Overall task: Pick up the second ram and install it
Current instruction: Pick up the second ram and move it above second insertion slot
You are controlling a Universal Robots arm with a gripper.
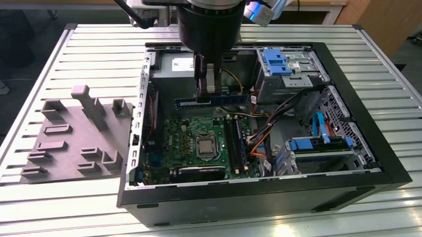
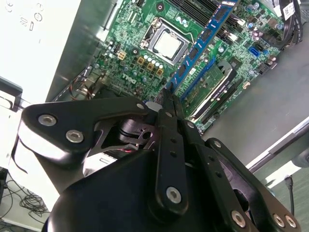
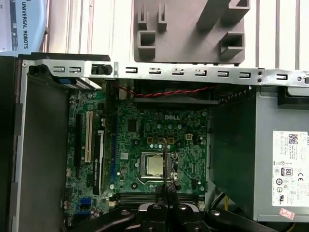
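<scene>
My gripper (image 1: pixel 209 93) is shut on the second ram (image 1: pixel 212 101), a long thin board with a blue face and dark chips. It hangs level inside the open computer case (image 1: pixel 369 163), above the far edge of the green motherboard (image 1: pixel 188 133). In the exterior view the ram lies crosswise to the black memory slots (image 1: pixel 232 143). In the second wrist view the ram (image 2: pixel 203 41) runs out from the gripper (image 2: pixel 166 99) over the board. The first wrist view shows the ram (image 3: pixel 165 162) edge-on, above the processor socket (image 3: pixel 155 166), clamped in the gripper (image 3: pixel 166 188).
A green expansion card (image 2: pixel 212 92) stands in a slot beside the held ram in the second wrist view. A grey power supply (image 1: pixel 173 69) and blue drive brackets (image 1: pixel 277 61) sit at the case's far side, with cables (image 1: pixel 260 143) on the exterior view's right. A grey holder block (image 1: pixel 72 143) lies outside the case.
</scene>
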